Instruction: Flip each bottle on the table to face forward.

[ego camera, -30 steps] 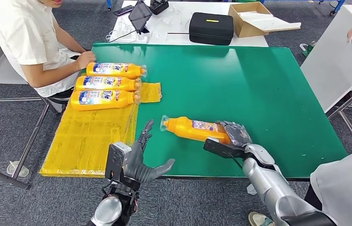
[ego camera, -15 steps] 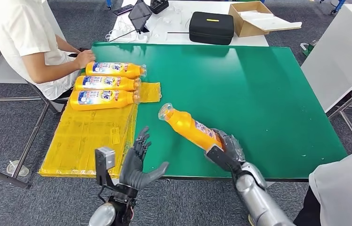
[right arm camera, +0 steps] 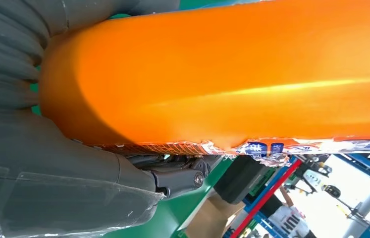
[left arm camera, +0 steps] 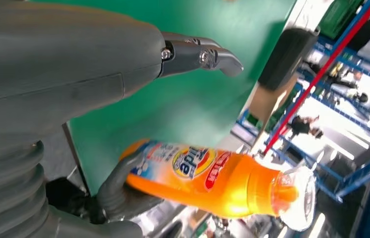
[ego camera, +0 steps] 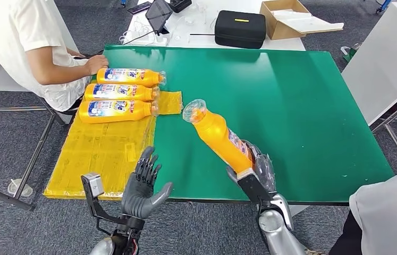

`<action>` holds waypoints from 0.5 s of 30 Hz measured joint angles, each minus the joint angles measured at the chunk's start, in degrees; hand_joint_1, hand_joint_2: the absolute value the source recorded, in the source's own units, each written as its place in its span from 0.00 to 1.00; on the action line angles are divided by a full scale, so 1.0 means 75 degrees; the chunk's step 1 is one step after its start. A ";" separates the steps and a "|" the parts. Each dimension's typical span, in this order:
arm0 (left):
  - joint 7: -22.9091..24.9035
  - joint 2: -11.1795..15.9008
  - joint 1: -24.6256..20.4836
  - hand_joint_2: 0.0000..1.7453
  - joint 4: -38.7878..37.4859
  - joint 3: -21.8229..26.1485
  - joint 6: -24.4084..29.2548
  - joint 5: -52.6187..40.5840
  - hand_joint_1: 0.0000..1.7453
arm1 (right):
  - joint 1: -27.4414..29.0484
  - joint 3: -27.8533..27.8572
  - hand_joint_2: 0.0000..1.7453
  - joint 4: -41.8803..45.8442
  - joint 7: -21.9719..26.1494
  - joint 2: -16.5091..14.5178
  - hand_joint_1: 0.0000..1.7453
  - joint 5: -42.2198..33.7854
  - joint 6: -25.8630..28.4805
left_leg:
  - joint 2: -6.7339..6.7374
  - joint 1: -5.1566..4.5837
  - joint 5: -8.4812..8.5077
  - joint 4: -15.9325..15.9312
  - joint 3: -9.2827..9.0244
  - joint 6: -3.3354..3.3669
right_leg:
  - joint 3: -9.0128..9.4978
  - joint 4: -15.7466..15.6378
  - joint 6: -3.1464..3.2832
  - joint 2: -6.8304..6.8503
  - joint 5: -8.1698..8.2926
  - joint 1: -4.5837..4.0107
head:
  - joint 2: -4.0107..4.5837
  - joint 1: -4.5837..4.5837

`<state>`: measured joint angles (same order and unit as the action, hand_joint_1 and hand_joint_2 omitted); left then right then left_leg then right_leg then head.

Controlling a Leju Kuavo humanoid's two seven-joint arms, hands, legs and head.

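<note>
Here the right hand (ego camera: 254,170) grips the lifted orange bottle (ego camera: 220,135); the left hand (ego camera: 142,187) is spread, holding nothing

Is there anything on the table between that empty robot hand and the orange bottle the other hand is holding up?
No. In the head view only bare green table separates the left hand from the bottle.

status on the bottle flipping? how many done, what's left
Three bottles lie in a row at the table's left edge, labels up, so they look done. The right hand grips a fourth bottle by its base, tilted up off the table with its label side toward the open left hand. Left: set it down label-up.
</note>
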<state>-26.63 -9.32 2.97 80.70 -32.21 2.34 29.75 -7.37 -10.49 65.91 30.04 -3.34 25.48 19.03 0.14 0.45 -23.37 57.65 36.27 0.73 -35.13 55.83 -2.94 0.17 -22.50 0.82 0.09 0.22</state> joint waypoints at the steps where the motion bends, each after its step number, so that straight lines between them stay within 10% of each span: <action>1: 0.0060 0.0005 -0.0001 1.00 -0.0001 -0.0001 -0.0106 0.0096 0.00 | 0.0001 -0.0031 1.00 0.0020 0.0003 -0.0010 0.94 0.0018 -0.0044 | -0.0001 0.0000 0.0000 0.0000 0.0000 0.0000 | 0.0000 0.0000 0.0000 0.0000 0.0000 0.0000 | 0.0000 -0.0001; 15: 0.0370 0.0047 -0.0458 1.00 -0.0226 -0.0238 -0.1171 0.0157 0.00 | -0.0756 -0.1512 1.00 -0.0753 -0.0010 -0.0157 1.00 0.0439 -0.0946 | -0.0001 0.0003 0.0006 0.0000 0.0004 0.0001 | -0.0006 0.0002 0.0000 0.0002 0.0001 -0.0001 | 0.0000 0.0000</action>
<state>-23.86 -8.97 -0.46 79.00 -33.99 -6.44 30.93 -13.04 -21.82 60.26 29.96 -4.52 28.77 11.93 0.14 0.47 -23.33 57.65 36.30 0.74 -35.18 55.84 -2.94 0.19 -22.49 0.81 0.09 0.22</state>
